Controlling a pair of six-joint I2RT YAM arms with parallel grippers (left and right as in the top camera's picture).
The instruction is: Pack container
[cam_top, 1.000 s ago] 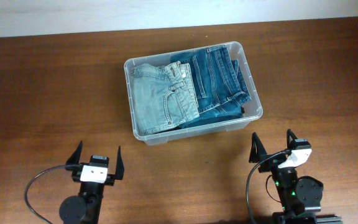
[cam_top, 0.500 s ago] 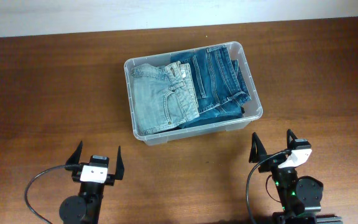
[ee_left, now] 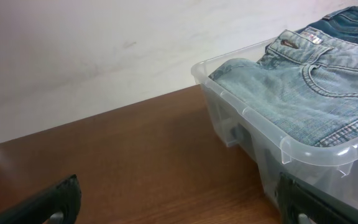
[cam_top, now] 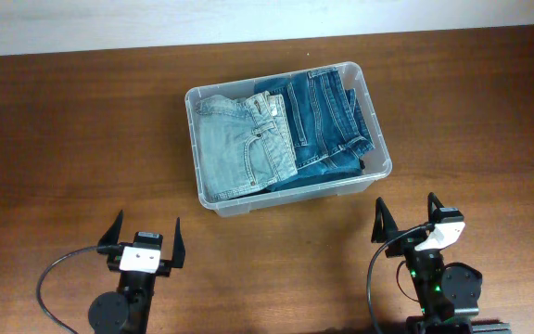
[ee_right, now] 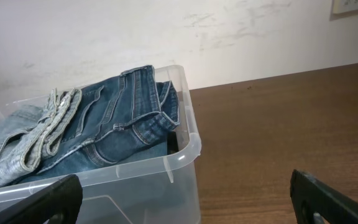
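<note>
On the table (cam_top: 63,139), the container (cam_top: 290,195) holds light jeans (cam_top: 239,148) beside dark jeans (cam_top: 327,125). My left gripper (cam_top: 148,219) and right gripper (cam_top: 404,199) sit near it, fingers spread apart.

The table (cam_top: 63,139) before me is dark brown wood, its far edge meeting a pale wall (cam_top: 248,19). The bin (cam_top: 286,198) sits on it toward the far side, turned slightly askew.
</note>
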